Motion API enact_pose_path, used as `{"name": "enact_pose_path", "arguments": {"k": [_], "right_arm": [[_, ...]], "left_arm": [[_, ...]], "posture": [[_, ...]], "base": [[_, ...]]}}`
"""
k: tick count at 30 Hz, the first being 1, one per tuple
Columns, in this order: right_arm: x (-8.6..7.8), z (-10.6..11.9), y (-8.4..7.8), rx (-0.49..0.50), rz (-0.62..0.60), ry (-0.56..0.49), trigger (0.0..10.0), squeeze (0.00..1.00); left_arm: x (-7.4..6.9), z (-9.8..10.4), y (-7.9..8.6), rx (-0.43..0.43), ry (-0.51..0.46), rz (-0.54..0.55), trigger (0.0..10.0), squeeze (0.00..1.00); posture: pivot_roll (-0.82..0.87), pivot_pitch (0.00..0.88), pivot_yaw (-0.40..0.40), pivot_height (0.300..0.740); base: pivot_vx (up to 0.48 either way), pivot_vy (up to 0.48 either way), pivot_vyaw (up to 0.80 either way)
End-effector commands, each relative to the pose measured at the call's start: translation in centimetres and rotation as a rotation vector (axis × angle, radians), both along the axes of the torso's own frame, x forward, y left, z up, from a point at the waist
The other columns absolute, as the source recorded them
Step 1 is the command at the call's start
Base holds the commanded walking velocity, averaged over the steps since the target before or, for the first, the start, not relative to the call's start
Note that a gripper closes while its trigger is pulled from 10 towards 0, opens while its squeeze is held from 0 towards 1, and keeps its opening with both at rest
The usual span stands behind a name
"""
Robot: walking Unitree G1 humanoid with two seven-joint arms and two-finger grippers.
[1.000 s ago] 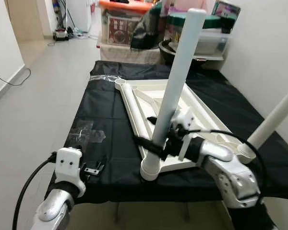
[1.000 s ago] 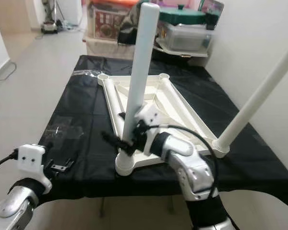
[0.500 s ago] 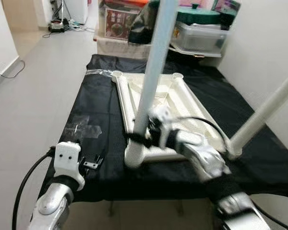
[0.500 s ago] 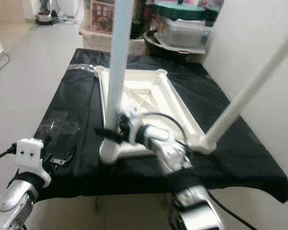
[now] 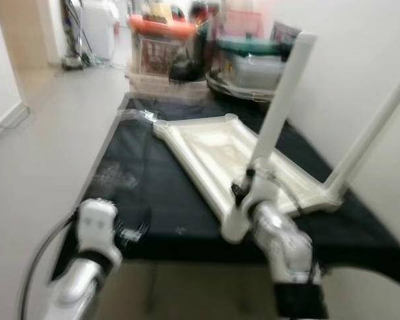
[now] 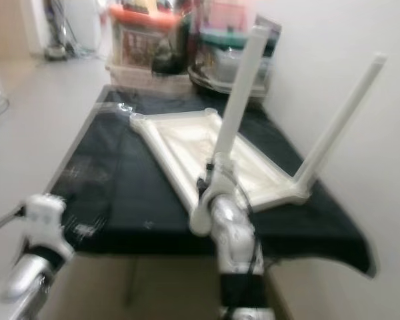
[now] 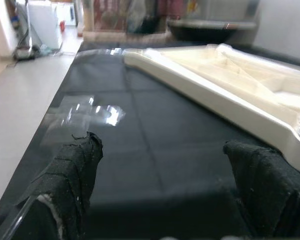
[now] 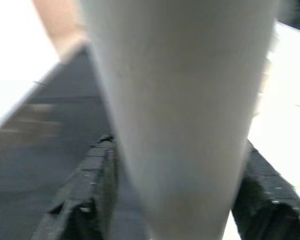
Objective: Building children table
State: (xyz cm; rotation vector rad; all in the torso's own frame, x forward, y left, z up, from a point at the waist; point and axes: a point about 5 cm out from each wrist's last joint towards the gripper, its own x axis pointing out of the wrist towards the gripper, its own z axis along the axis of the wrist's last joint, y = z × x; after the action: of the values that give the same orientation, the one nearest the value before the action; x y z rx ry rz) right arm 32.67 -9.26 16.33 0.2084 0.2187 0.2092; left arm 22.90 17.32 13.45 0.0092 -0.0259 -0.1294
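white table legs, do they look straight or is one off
Both fitted legs lean. The white tubular leg held by the right gripper tilts toward the wall from its corner socket, and the far white leg slants the same way. The upturned white tabletop frame lies flat on the black cloth.

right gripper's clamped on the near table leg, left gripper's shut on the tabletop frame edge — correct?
Half wrong. The right gripper is clamped on the near table leg, but the left gripper is open, holding nothing, over the black cloth beside the tabletop frame. The left wrist view shows it.
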Motion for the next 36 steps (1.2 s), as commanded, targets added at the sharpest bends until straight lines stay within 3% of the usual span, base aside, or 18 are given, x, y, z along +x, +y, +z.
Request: {"name": "enact_pose_path", "arguments": {"k": [1,3,4,5,8,9,10,11,12,14,20,25,31,32,34,35,36], "right_arm": [[0.3,1.6,1.1,0.045,0.078,-0.069,10.0,1.0],[0.4,2.1,1.3,0.055,0.108,-0.079,10.0,1.0],[0.3,2.9,1.6,0.064,0.168,-0.105,10.0,0.77],[0.1,3.8,1.9,0.063,0.267,-0.158,10.0,0.0],[-0.3,4.7,2.2,0.053,0.374,-0.212,10.0,0.0],[-1.0,4.9,2.6,0.046,0.534,-0.257,10.0,0.0],[-1.0,4.9,2.6,0.046,0.534,-0.257,10.0,0.0],[-1.4,4.6,2.9,0.01,0.649,-0.284,10.0,0.0],[-1.4,4.6,2.9,0.01,0.649,-0.284,10.0,0.0],[-1.2,3.1,3.3,-0.055,0.788,-0.272,10.0,0.0],[0.1,1.8,3.6,-0.101,0.798,-0.233,10.0,0.0],[1.8,1.5,3.8,-0.144,0.703,-0.206,10.0,0.0],[2.3,1.8,3.5,-0.095,0.66,-0.22,10.0,0.0],[2.3,1.8,3.5,-0.053,0.65,-0.236,1.6,0.0],[2.4,1.9,3.6,-0.025,0.641,-0.246,1.6,0.0],[2.7,1.8,3.5,-0.007,0.59,-0.24,0.0,0.0],[2.7,1.8,3.5,-0.007,0.59,-0.24,0.0,0.0]], "left_arm": [[0.3,0.1,-0.4,0.0,-0.005,-0.016,10.0,0.0],[0.3,0.1,-0.4,0.0,-0.006,-0.017,10.0,0.0],[0.3,0.2,-0.4,0.0,-0.007,-0.016,10.0,0.0],[0.4,0.2,-0.3,0.0,-0.008,-0.015,10.0,0.0],[0.4,0.2,-0.3,-0.001,-0.01,-0.014,10.0,0.0],[0.4,0.2,-0.4,-0.001,-0.012,-0.016,10.0,0.0],[0.4,0.2,-0.4,-0.001,-0.012,-0.016,10.0,0.0],[0.4,0.2,-0.4,-0.001,-0.013,-0.017,10.0,0.0],[0.4,0.2,-0.4,-0.001,-0.013,-0.017,10.0,0.0],[0.5,0.2,-0.3,-0.002,-0.018,-0.016,10.0,0.0],[0.5,0.2,-0.4,-0.002,-0.021,-0.016,10.0,0.0],[0.5,0.2,-0.4,0.0,-0.024,-0.013,10.0,0.0],[0.5,0.2,-0.2,0.002,-0.024,-0.007,10.0,0.0],[0.5,0.2,-0.1,0.003,-0.023,-0.007,10.0,0.0],[0.5,0.2,-0.1,0.003,-0.023,-0.007,10.0,0.0],[0.5,0.2,-0.1,0.003,-0.022,-0.008,10.0,0.0],[0.5,0.2,-0.1,0.003,-0.022,-0.008,10.0,0.0]], "posture": [[0.15,0.0,-0.152,0.74],[0.15,0.0,-0.152,0.74],[0.15,0.0,-0.155,0.74],[0.15,0.0,-0.157,0.74],[0.15,0.0,-0.157,0.74],[0.16,0.0,-0.162,0.74],[0.16,0.0,-0.162,0.74],[0.16,0.0,-0.163,0.74],[0.16,0.0,-0.163,0.74],[0.18,0.0,-0.177,0.74],[0.19,0.0,-0.184,0.74],[0.21,0.0,-0.193,0.74],[0.21,0.0,-0.192,0.74],[0.2,0.0,-0.189,0.74],[0.2,0.0,-0.189,0.74],[0.2,0.0,-0.186,0.74],[0.2,0.0,-0.186,0.74]], "base": [[0.0,0.0,0.0],[0.0,0.0,0.0],[0.0,0.0,0.0],[0.0,0.0,0.0],[0.0,0.0,0.0],[0.0,0.0,0.0],[0.0,0.0,0.0],[0.0,0.0,0.0],[0.0,0.0,0.0],[0.0,0.0,0.0],[0.0,0.0,0.0],[0.0,0.0,0.0],[0.0,0.0,0.0],[0.0,0.0,0.0],[0.0,0.0,0.0],[0.0,0.0,0.0],[0.0,0.0,0.0]]}}
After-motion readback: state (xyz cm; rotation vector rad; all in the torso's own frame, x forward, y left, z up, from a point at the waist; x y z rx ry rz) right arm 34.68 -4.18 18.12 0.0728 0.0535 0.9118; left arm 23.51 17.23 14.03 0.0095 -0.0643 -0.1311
